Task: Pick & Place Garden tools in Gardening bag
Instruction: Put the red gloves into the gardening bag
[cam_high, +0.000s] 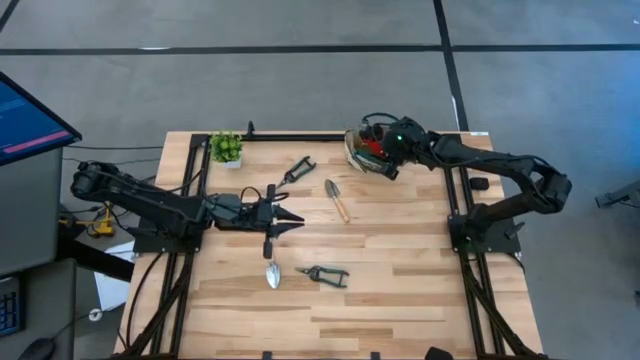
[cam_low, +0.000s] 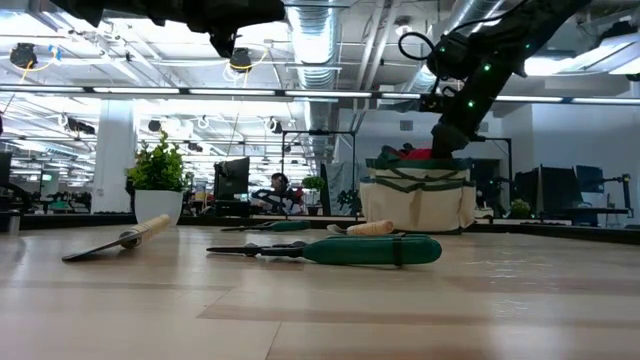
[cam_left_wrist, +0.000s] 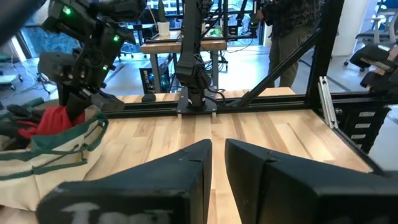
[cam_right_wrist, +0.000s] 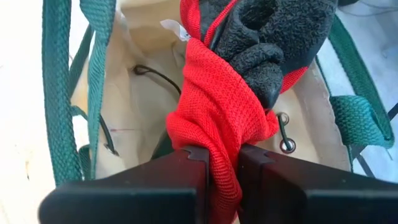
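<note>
The beige gardening bag with green trim stands at the table's far right; it also shows in the low view. My right gripper is over the bag's mouth, shut on the red-and-black bundle. My left gripper is open and empty at mid-table, level, pointing right; its fingers show in the left wrist view. On the table lie a wooden-handled trowel, black pruners, a second trowel and shears. My right gripper pinches the bundle's red knit part between its two fingers, coming from above and pointing down into the bag. The bundle hangs below the fingers, its black part beyond them at the bag's rim, with the bag's beige lining around it.
A small green potted plant stands at the table's far left. A black frame rail runs along the far edge. Bare wood lies between the tools and the near edge. A person stands beyond the table in the left wrist view.
</note>
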